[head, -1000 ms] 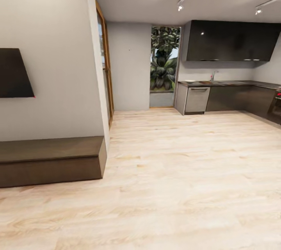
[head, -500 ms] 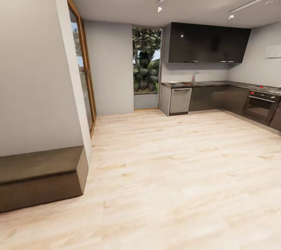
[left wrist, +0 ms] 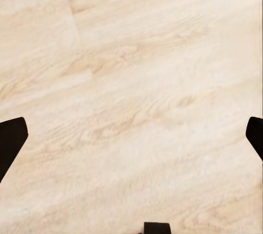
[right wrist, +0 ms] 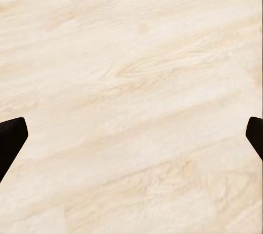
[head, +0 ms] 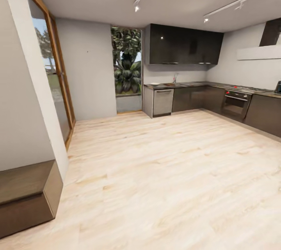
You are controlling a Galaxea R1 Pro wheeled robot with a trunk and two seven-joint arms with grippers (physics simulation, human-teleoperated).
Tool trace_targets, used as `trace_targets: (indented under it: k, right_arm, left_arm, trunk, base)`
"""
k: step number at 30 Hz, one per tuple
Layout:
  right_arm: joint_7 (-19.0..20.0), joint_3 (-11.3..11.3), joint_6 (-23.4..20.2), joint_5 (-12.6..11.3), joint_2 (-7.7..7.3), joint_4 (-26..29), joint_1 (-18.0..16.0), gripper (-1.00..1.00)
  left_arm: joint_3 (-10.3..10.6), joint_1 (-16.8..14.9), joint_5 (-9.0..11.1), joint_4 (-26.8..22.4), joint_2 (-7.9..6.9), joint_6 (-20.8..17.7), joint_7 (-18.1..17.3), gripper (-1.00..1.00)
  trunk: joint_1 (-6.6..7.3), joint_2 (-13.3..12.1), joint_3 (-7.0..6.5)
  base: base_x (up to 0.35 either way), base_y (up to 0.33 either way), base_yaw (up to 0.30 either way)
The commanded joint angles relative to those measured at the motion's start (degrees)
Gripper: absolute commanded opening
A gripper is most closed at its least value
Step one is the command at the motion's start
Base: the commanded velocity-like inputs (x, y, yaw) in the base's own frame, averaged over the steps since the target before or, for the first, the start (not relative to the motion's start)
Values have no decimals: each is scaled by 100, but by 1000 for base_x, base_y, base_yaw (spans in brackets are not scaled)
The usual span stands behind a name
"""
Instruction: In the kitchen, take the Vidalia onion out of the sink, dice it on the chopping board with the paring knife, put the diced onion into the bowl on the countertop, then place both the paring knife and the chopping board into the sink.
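Far across the room the grey countertop [head: 197,84] runs along the back wall and bends down the right side, over dark cabinet fronts. A curved chrome tap [head: 175,78] marks where the sink is; the basin is too small to make out. The Vidalia onion, paring knife, chopping board and bowl cannot be told apart at this distance. My left gripper [left wrist: 131,141] is open, its dark fingertips [left wrist: 11,138] spread wide over bare wood floor. My right gripper [right wrist: 131,135] is open too, its fingertips [right wrist: 10,135] wide apart above the floor.
Pale wood floor [head: 164,172] stretches to the kitchen. A low brown bench [head: 23,195] and a white wall corner [head: 37,86] stand close at the left. A steel dishwasher [head: 163,101] ends the counter run, and an oven [head: 234,103] sits at the right.
The whole picture has swung: the camera has turned right and moved on. The bench and wall slid off to the left, and more of the right-hand counter with the oven has come into view.
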State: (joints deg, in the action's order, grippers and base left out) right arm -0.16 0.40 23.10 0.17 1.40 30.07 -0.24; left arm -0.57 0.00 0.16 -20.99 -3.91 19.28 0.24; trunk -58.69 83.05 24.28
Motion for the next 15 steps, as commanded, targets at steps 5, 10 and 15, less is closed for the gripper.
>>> trace_targets:
  k: [5, 10, 15]
  right_arm:
    - [-2, 4, 13, 1, 0, -1, -2, 100]
    - [-2, 4, 11, 1, 0, -1, -2, 100]
    - [-2, 4, 14, 1, 0, -1, -2, 100]
  left_arm:
    - [-5, 0, 1, -2, -1, 15, 2, 100]
    - [-5, 0, 1, -2, -2, 15, 2, 100]
    - [-5, 0, 1, -2, -2, 15, 2, 100]
  trunk:
    - [-3, 3, -16]
    - [-3, 3, -37]
    - [-3, 3, -58]
  base:
    - [320, -120, -258]
    - [321, -114, -251]
    - [321, -110, -249]
